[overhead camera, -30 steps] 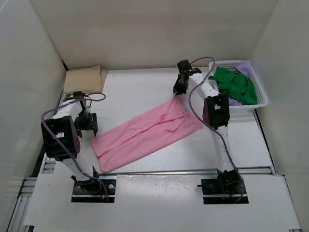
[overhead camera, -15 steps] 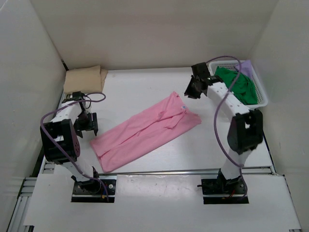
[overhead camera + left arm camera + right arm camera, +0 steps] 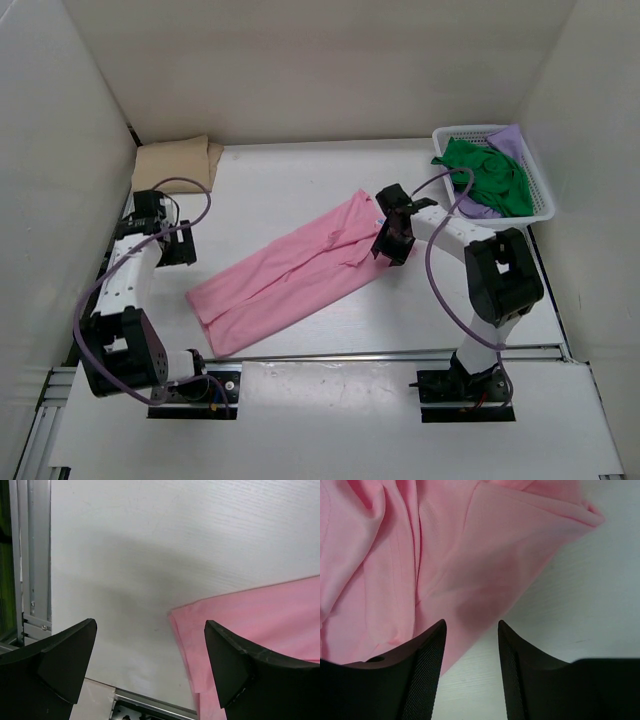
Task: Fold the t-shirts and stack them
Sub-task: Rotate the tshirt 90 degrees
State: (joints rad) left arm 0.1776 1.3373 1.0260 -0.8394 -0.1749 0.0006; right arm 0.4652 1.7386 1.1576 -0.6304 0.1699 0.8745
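A pink t-shirt lies flattened in a long diagonal strip across the middle of the table. My right gripper hovers low over its right end, open, with nothing between the fingers. In the right wrist view the pink t-shirt fills the upper left, and its edge runs under the right gripper. My left gripper stands wide open, left of the shirt's near-left end and apart from it. A corner of the pink t-shirt shows past the left gripper. A tan t-shirt lies folded at the back left.
A white mesh basket at the back right holds a crumpled green t-shirt and a light purple t-shirt. White walls enclose the table on three sides. An aluminium rail runs along the table's left edge.
The right gripper let go of the pink shirt's far corner, swung toward the basket, then came down over the shirt's right end, closing. The left arm drew back and left, its jaws widening.
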